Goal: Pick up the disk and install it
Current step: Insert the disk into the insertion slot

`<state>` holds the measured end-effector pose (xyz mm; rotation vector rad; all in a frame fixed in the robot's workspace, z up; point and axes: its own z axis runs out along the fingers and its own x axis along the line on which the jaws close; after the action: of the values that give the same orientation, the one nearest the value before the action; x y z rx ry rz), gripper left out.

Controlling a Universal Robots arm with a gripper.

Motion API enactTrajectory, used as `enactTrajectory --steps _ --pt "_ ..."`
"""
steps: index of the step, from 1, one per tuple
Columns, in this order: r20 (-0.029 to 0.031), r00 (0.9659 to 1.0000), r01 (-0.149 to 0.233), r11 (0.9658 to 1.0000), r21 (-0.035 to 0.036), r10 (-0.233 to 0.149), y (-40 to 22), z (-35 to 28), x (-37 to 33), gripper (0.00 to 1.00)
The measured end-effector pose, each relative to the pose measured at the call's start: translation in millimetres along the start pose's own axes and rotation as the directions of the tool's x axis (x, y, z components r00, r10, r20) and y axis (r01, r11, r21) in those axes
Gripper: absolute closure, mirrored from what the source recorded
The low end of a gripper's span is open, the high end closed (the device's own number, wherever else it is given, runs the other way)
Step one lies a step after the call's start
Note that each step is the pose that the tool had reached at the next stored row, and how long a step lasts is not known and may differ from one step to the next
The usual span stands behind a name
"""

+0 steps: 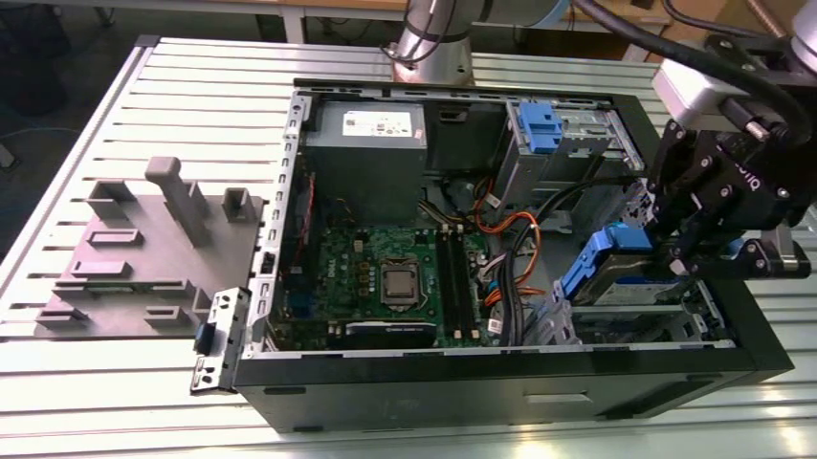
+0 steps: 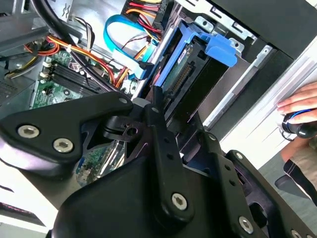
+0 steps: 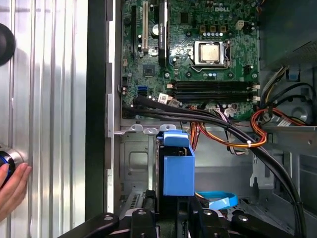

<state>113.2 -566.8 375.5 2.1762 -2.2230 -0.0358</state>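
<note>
The disk (image 1: 623, 273) is a silver-grey drive in a blue plastic carrier. It stands tilted on edge in the drive cage at the front right corner of the open computer case (image 1: 511, 368). My gripper (image 1: 667, 251) hangs over that corner, shut on the disk from above. In the first wrist view the blue carrier tab (image 3: 178, 166) sticks out beyond the black fingers (image 3: 142, 218), which flank the disk's edge. In the second wrist view the disk (image 2: 190, 74) shows its connector edge and blue handle past one finger (image 2: 157, 111).
Inside the case are the motherboard (image 1: 396, 277), a grey power supply (image 1: 367, 129), bundled cables (image 1: 511, 225) next to the cage, and another blue carrier (image 1: 537, 124) in the upper bay. A grey fixture (image 1: 141, 249) lies on the slatted table. A person's hand (image 3: 12, 188) rests beside the case.
</note>
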Motion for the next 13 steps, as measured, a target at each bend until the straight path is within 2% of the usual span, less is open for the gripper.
enactTrajectory --steps 5,13 --pt "-0.0035 1.0000 0.000 1.0000 0.0001 0.000 -0.3 8.9 -0.1 0.65" --pt "-0.0039 1.0000 0.000 1.0000 0.0001 0.000 -0.5 13.2 -0.1 0.65"
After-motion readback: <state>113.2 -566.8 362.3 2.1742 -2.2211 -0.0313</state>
